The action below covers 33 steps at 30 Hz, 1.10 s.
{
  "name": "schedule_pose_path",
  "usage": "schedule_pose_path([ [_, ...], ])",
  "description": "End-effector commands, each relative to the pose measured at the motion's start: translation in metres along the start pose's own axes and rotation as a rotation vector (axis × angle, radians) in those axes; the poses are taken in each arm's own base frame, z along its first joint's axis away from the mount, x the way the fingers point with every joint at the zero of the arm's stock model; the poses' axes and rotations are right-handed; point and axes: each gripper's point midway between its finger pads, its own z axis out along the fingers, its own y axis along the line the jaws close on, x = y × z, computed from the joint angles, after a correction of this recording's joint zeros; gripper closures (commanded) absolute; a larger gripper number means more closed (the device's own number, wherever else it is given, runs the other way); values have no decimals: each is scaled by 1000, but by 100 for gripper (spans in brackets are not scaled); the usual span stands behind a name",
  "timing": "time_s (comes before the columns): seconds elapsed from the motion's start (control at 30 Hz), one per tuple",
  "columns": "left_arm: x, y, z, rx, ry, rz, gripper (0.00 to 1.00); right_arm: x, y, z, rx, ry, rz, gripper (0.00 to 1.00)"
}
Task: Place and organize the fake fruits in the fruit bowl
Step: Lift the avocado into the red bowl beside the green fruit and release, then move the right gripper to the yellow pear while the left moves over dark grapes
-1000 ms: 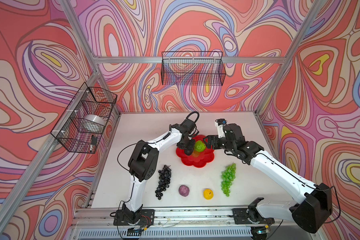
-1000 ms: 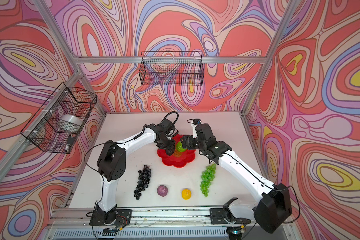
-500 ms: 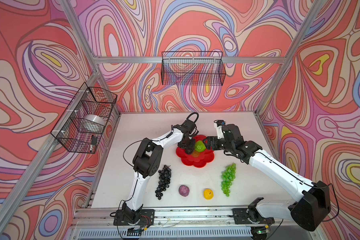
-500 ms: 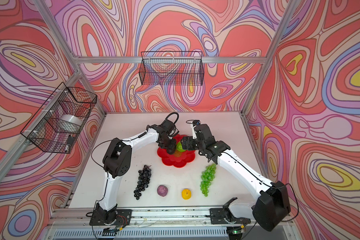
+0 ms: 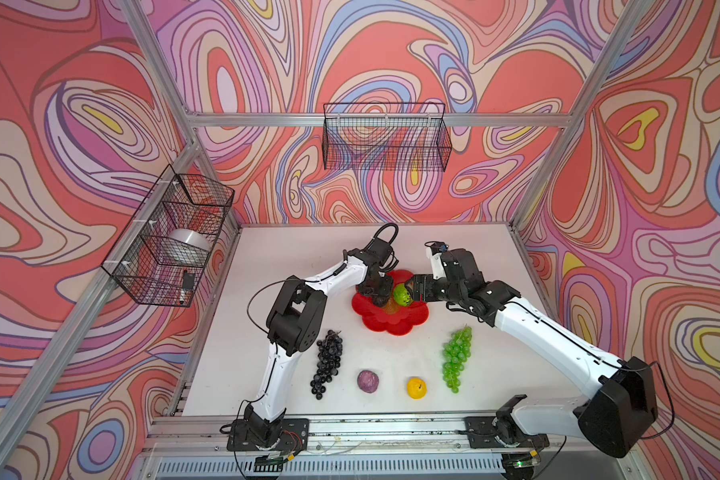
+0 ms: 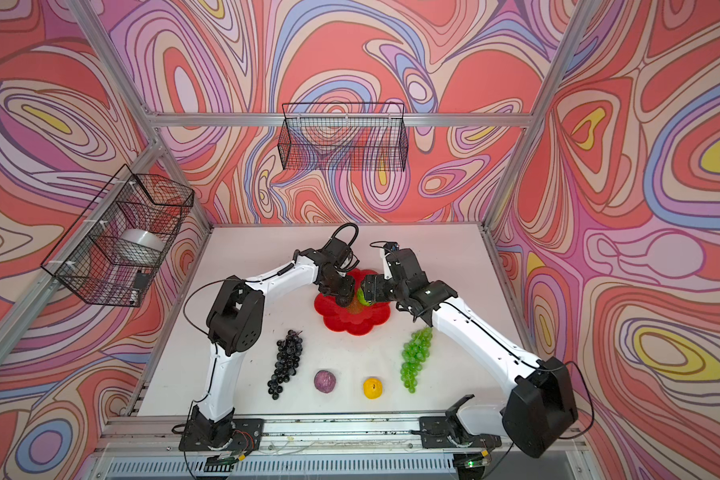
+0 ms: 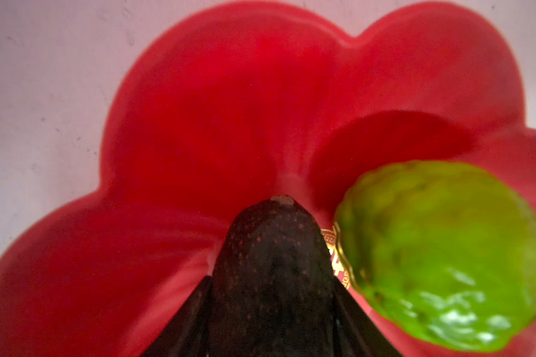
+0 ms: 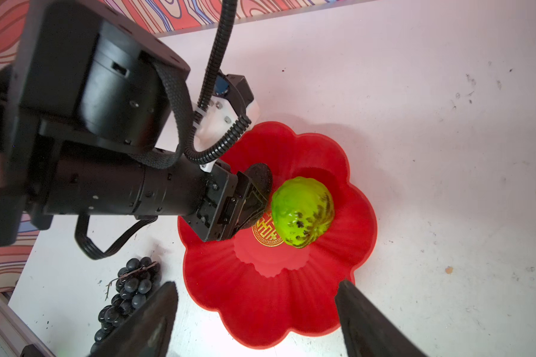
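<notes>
The red flower-shaped fruit bowl (image 5: 391, 322) (image 6: 350, 322) sits mid-table. A lime-green lumpy fruit (image 5: 401, 295) (image 8: 302, 211) (image 7: 440, 256) lies in it beside the gold emblem (image 8: 265, 235). My left gripper (image 7: 273, 278) (image 5: 381, 297) is low over the bowl, opening around the blackish avocado (image 7: 273, 247) (image 8: 260, 179), next to the green fruit. My right gripper (image 8: 257, 284) (image 5: 412, 289) hangs open and empty over the bowl's rim. On the table lie the dark grape bunch (image 5: 327, 363), purple ball (image 5: 368, 380), yellow-orange fruit (image 5: 416, 387) and green grape bunch (image 5: 456, 357).
One black wire basket (image 5: 385, 137) hangs on the back wall. Another (image 5: 171, 237) on the left wall holds a silver bowl (image 5: 188, 241). An aluminium rail (image 5: 350, 424) with both arm bases runs along the table's front edge.
The left arm's elbow has swung a little to the right while its gripper stayed over the bowl with the avocado. The right arm has hardly moved.
</notes>
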Motion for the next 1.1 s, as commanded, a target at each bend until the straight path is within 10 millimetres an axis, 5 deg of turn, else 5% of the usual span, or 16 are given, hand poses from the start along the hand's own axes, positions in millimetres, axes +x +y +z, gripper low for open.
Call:
schedule_pose_path([
  [0.0,-17,-2,-19,-1,-56,0,35,-4,4,0,-9,1,-5,17],
  [0.33,-27,-5,-73,-18,-135,26,27,-5,8,-4,-15,30,-43,17],
  [0.67,6,1,-114,0,-160,-6,29,19,0,-5,24,138,-47,19],
  [0.8,31,7,-127,18,-162,-48,30,46,-4,-9,55,200,-23,20],
  [1.07,88,34,-135,-11,-163,-157,29,138,1,-16,92,417,33,20],
])
